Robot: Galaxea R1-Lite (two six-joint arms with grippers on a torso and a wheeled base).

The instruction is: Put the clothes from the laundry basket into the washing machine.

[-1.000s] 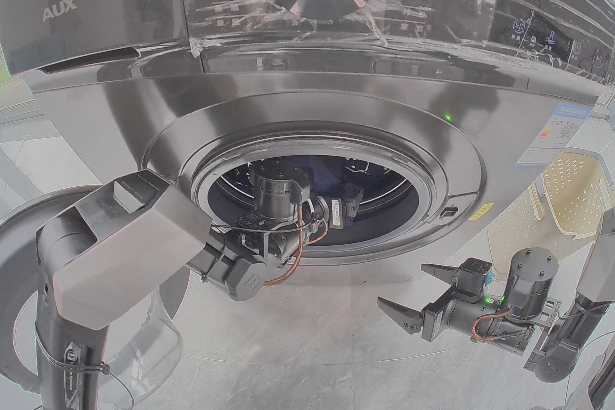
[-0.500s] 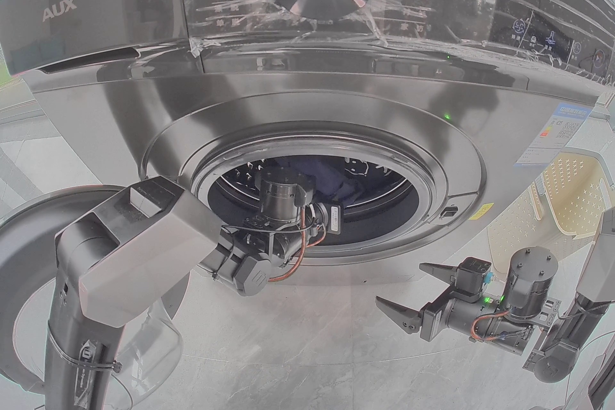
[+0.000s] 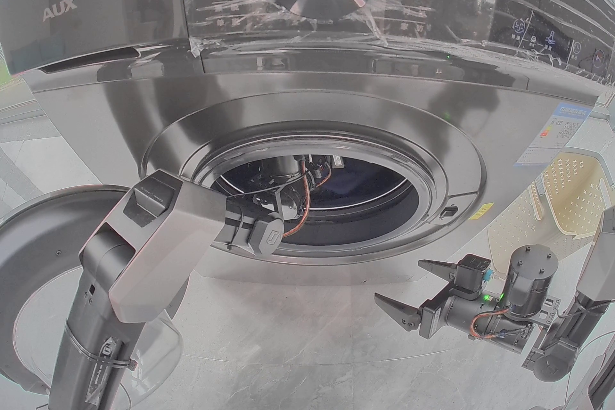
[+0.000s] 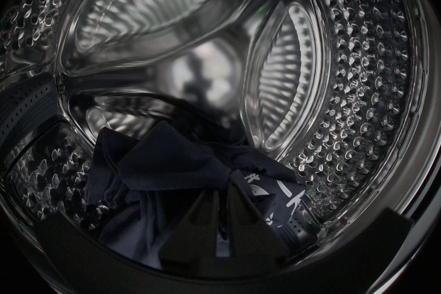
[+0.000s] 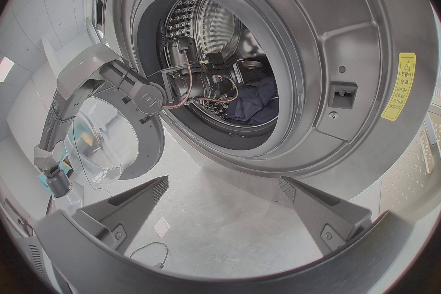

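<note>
inside the drum point(image 4: 367, 56) of the washing machine point(image 3: 320, 104), the left gripper point(image 4: 221, 212) is closing just above a dark blue garment point(image 4: 161, 161). its two fingers are pressing almost together and the cloth is lying by their tips. the garment is lying low on the bottom of the drum, near the front lip, with some white print point(image 4: 275, 194) showing on one fold. outside, the right gripper point(image 3: 400, 283) is hanging over the floor tiles point(image 3: 307, 334) in front of the machine, fingers spread wide and holding nothing, near the cream basket point(image 3: 576, 200).

the garment is looking light, limp and easily crumpled, not fragile. it is probably going to slump wherever it is let go, and a fold may be snagging on the fingers and trailing out with them. a pinch on a thick bunched fold is seeming a surer hold than one on a single loose edge.

the left wrist is standing across the machine's opening in the head view, hiding most of what is lying in the drum. the basket is being cut off at the frame's edge, so i cannot tell whether clothes are waiting in it. whether one garment or several are making up the dark heap is also hard to make out.
</note>
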